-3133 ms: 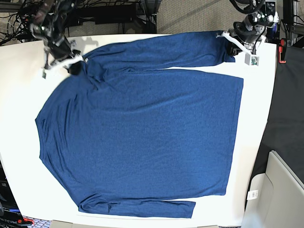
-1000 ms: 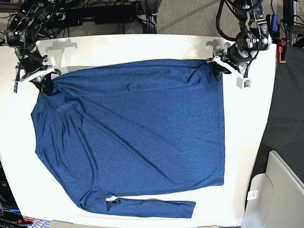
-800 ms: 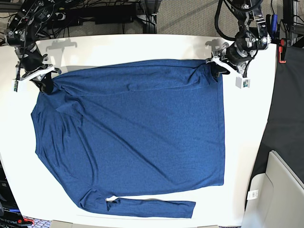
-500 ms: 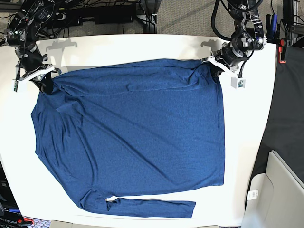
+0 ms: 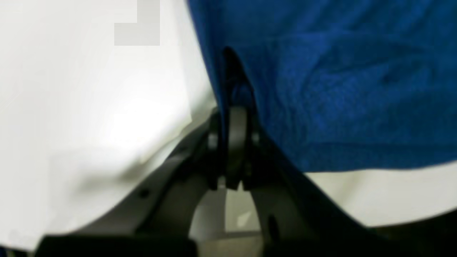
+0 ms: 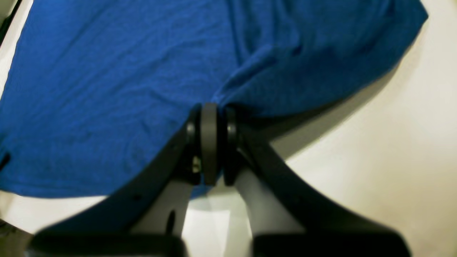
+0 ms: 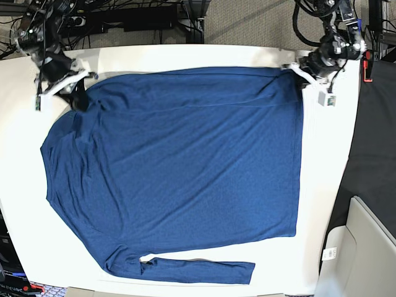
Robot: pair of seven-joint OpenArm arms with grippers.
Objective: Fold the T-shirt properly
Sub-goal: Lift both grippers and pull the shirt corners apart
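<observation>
Right now your left end effector [image 7: 303, 79] is clamped on the T-shirt [image 7: 179, 167] at its far corner on the base view's right, with blue fabric pinched between the closed jaws in the left wrist view [image 5: 228, 89]. Your right end effector [image 7: 77, 96] is likewise closed on the shirt at the far corner on the view's left, and its wrist camera shows cloth bunched at the tips [image 6: 214, 107]. You can see the T-shirt spread flat across the white desk [image 7: 185, 55], its far edge drawn nearly straight between your two end effectors. One long sleeve [image 7: 198, 271] lies along the near edge, running parallel to the body with a thin strip of desk showing between them. Light diagonal wrinkles cross the body. A dark cloth [image 7: 374, 142] hangs beside the desk on the base view's right
</observation>
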